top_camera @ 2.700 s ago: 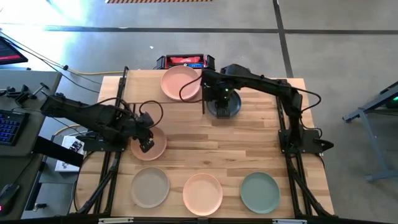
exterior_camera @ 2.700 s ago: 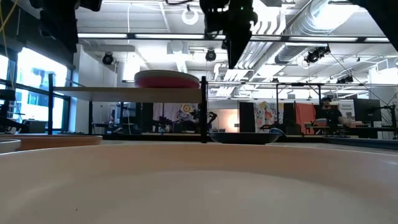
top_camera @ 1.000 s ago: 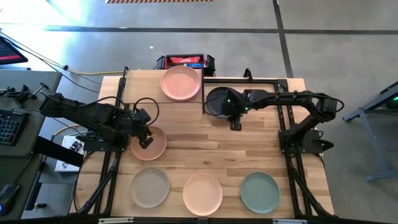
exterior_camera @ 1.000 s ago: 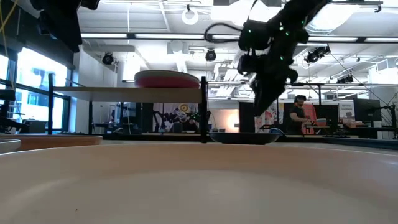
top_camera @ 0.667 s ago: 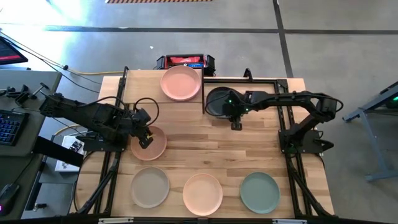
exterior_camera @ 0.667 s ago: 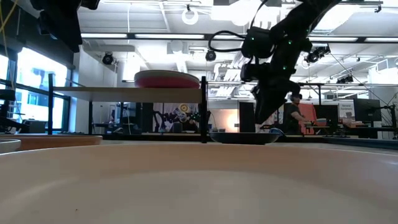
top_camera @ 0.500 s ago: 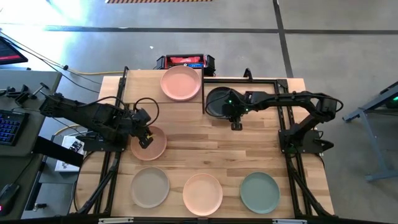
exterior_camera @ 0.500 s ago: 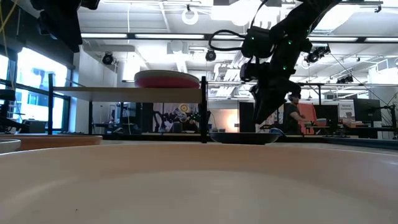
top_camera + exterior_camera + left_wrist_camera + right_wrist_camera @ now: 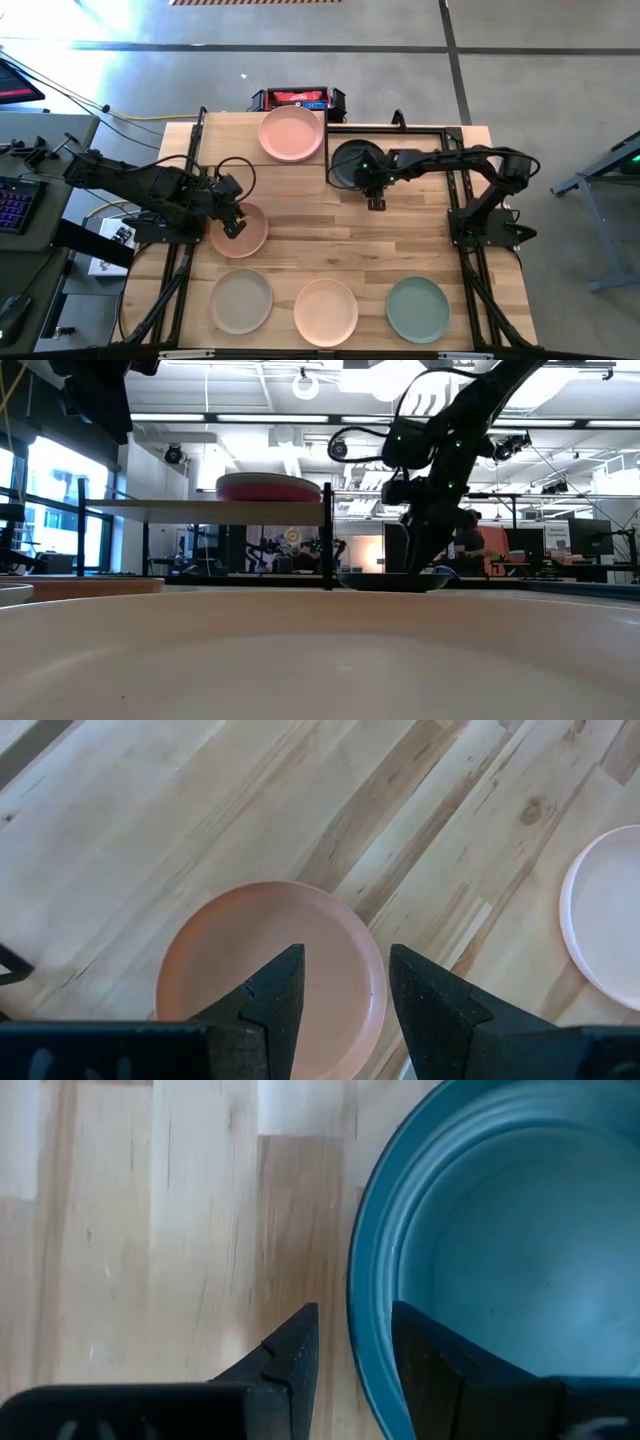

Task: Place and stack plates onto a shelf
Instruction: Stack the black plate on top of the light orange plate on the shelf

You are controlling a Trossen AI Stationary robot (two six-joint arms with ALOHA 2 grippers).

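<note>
A dark grey plate [image 9: 352,162] [image 9: 500,1230] lies flat on the tabletop just right of the shelf [image 9: 200,505]. My right gripper [image 9: 376,203] [image 9: 352,1312] is open and low at the plate's near rim, pointing down, with one finger inside the rim and one outside. A salmon plate [image 9: 290,133] [image 9: 268,487] rests on the shelf. My left gripper [image 9: 233,227] [image 9: 345,955] hovers open above another salmon plate [image 9: 250,235] [image 9: 260,960] lying on the table's left side. My right gripper stands astride the dark plate's near rim [image 9: 355,1280] from above, fingers open. The plate lies flat on the table. I cannot tell whether either finger touches the rim.
Three plates lie along the near edge: beige-grey [image 9: 241,300], peach [image 9: 325,310] and sage green [image 9: 417,308]. A black metal frame [image 9: 400,126] borders the far right of the table. A red box [image 9: 298,98] sits beyond the far edge. People show in the room behind.
My right gripper has come down and drifted slightly right toward the dark plate's near rim, ending just above the tabletop. Nothing else has moved.
</note>
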